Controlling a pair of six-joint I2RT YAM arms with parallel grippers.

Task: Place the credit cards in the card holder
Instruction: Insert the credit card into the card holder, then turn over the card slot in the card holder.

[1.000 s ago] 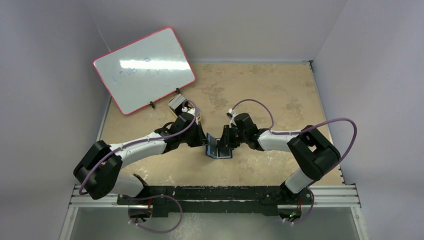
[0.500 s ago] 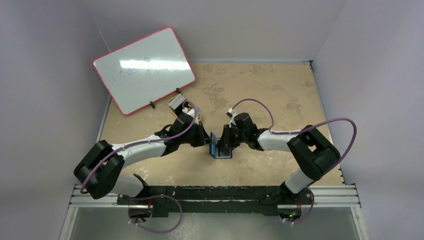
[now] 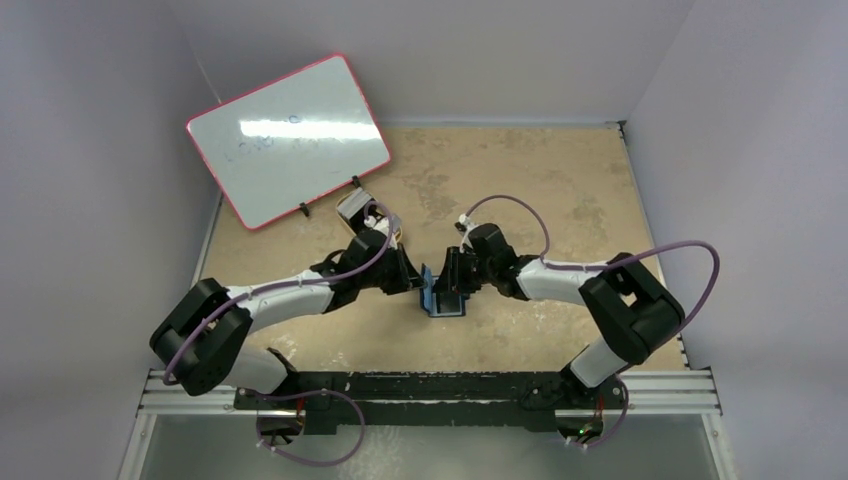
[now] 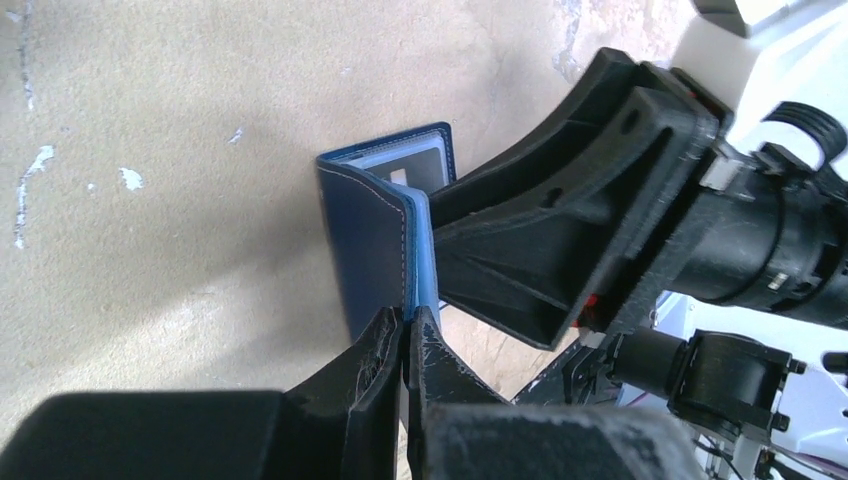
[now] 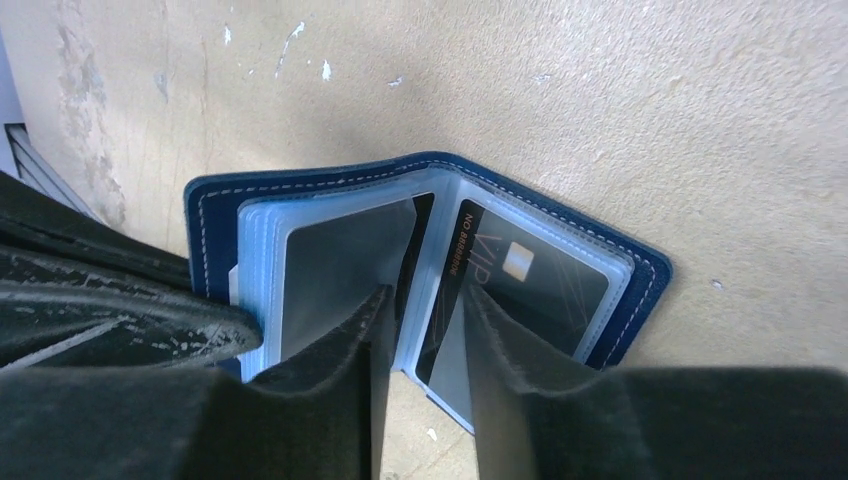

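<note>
Right wrist view: the right claw [image 5: 425, 335] stands half open inside the spread holder [image 5: 300, 190] and grips nothing, its fingers [image 5: 320, 400] resting one on each pocket leaf. A VIP card [image 5: 535, 270] sits in the right pocket and a grey card [image 5: 335, 260] in the left. The left claw [image 4: 405, 335] is pinched tight on the holder's cover edge, propping it on edge on the table [image 5: 600, 100]. That pinch should be firm. Each card likely wants pressing fully home, then a straight withdrawal so no leaf drags.

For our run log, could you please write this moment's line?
left gripper shut on navy-blue bifold card holder; right gripper open inside it; dark rectangular card pocketed
</note>
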